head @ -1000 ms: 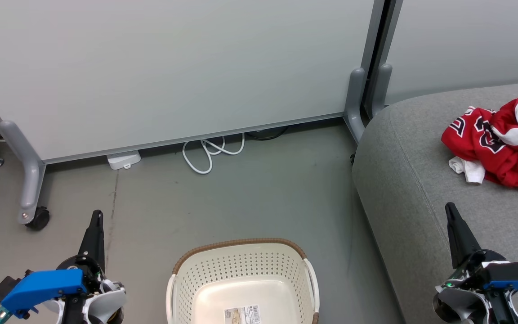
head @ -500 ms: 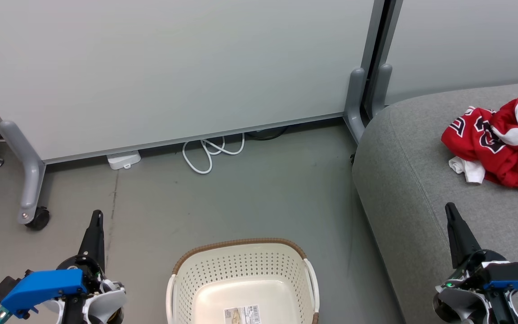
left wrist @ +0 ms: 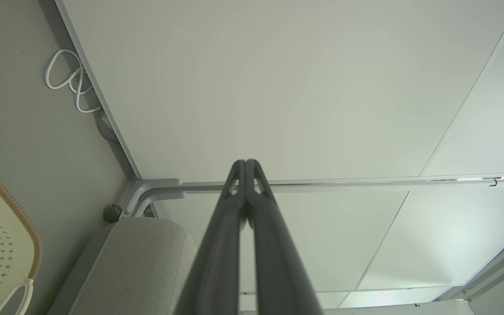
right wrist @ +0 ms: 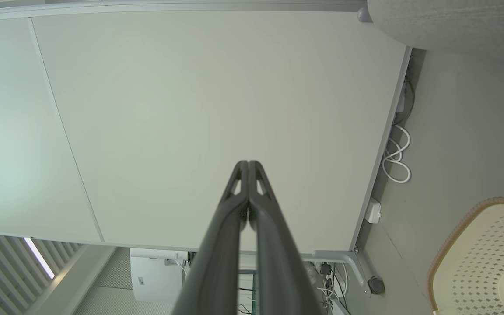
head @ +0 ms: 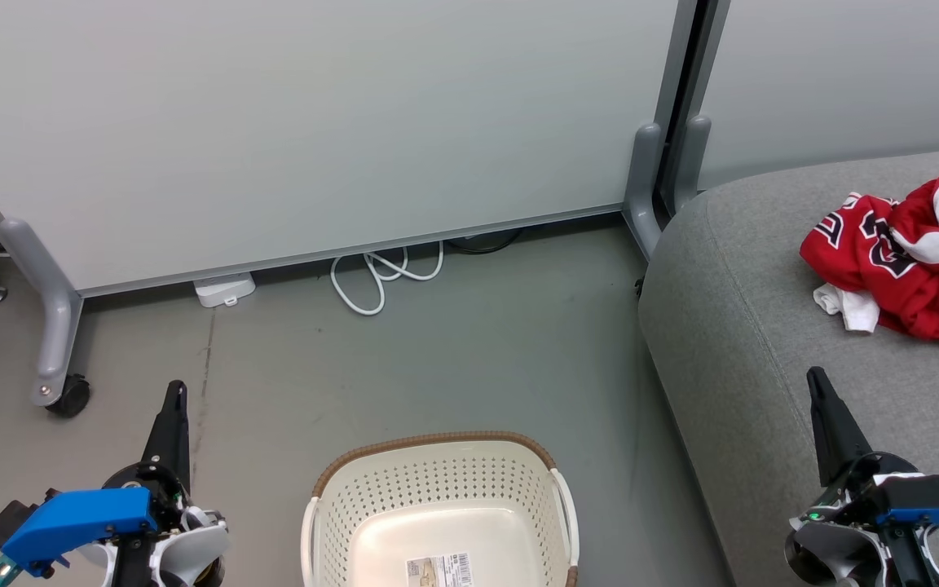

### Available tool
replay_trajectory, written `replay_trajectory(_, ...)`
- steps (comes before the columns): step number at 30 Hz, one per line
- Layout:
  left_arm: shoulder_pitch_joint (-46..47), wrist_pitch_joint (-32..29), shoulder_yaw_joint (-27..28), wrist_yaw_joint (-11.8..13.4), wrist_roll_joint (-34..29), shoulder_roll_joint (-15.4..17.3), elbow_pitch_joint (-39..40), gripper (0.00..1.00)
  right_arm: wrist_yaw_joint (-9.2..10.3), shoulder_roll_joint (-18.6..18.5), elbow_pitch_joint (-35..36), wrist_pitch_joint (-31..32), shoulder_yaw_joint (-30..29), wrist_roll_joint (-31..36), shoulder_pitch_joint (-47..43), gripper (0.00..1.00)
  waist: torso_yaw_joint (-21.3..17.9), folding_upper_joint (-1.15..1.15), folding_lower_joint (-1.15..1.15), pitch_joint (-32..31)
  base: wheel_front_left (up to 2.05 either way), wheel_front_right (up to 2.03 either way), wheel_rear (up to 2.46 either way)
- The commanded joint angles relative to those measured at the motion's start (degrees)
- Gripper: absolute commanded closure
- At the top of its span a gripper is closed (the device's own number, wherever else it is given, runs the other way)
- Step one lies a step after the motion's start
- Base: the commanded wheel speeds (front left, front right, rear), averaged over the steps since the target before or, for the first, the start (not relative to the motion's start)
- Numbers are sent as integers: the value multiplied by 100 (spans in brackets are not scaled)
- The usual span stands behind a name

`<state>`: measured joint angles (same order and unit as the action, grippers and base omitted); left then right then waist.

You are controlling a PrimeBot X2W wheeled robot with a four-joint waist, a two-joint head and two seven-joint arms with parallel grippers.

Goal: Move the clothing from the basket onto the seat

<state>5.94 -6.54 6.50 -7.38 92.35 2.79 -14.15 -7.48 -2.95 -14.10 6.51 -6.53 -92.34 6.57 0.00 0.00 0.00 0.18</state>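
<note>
The red clothing [head: 918, 269] with white trim lies crumpled on the grey seat [head: 763, 342] at the right. On the floor at bottom centre stands the cream basket [head: 437, 505] with a brown rim; only a label sticker shows on its bottom. My left gripper [head: 177, 390] is shut and holds nothing, over the floor left of the basket. My right gripper [head: 817, 377] is shut and holds nothing, over the seat's front part, short of the clothing. Both wrist views show closed fingers [left wrist: 246, 165] [right wrist: 248, 165] against a pale panel.
A pale partition panel [head: 315, 122] on castor feet [head: 70, 395] stands behind the basket. A white cable [head: 380, 281] and a small white box [head: 225, 289] lie on the grey floor at its base. A second panel [head: 844, 73] stands behind the seat.
</note>
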Motion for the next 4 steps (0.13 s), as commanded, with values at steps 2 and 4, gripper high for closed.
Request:
replay_trajectory(2,51,-19,13,-21,13,17,20,100,-2,14,14,26,-7,-15,-70,100,0,0,0,0,0,0,0)
replay_trajectory(4,51,-19,13,-21,13,17,20,100,-2,14,14,26,-7,-15,-70,100,0,0,0,0,0,0,0)
